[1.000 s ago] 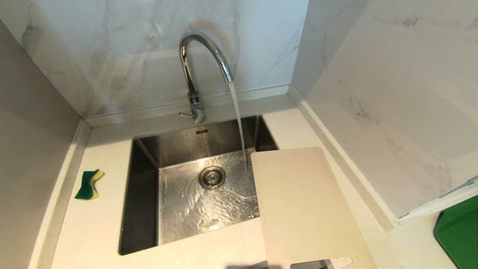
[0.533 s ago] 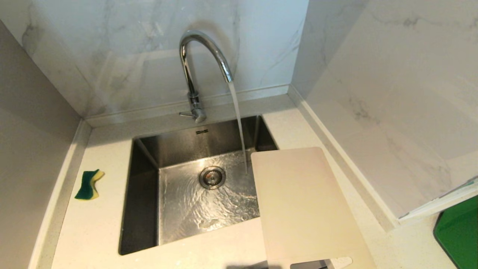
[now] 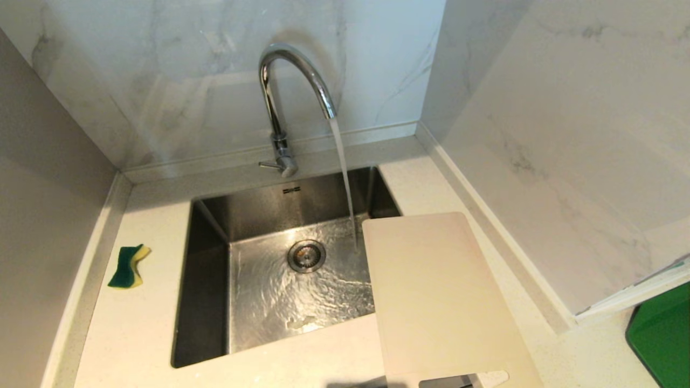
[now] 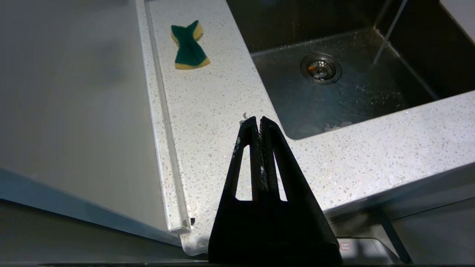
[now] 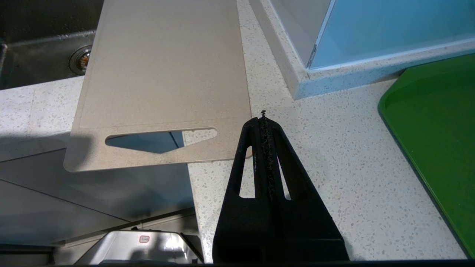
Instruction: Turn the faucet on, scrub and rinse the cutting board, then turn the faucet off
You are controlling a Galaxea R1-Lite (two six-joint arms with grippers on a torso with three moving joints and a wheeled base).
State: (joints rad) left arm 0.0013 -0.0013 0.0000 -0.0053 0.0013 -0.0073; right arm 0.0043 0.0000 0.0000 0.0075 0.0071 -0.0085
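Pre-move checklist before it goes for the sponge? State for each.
1. Water running from faucet: ok, stream lands in sink.
2. Sponge reachable: ok, alone on counter left of sink.
3. Board under stream: not ok, it lies over the sink's right edge, stream falls beside it.
4. Left claw free: ok, shut, empty, above counter.
5. Right claw free: ok, shut, empty, near board's handle end.
6. Board clean: cannot tell.

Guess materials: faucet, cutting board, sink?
Faucet: polished chrome-look metal, with mirror-like highlights along the arched spout. Cutting board: probably plastic, matte off-white, thin with rounded corners and a cut-out handle. Sink: looks like brushed stainless steel, with dull grey walls and soft reflections under the running water.
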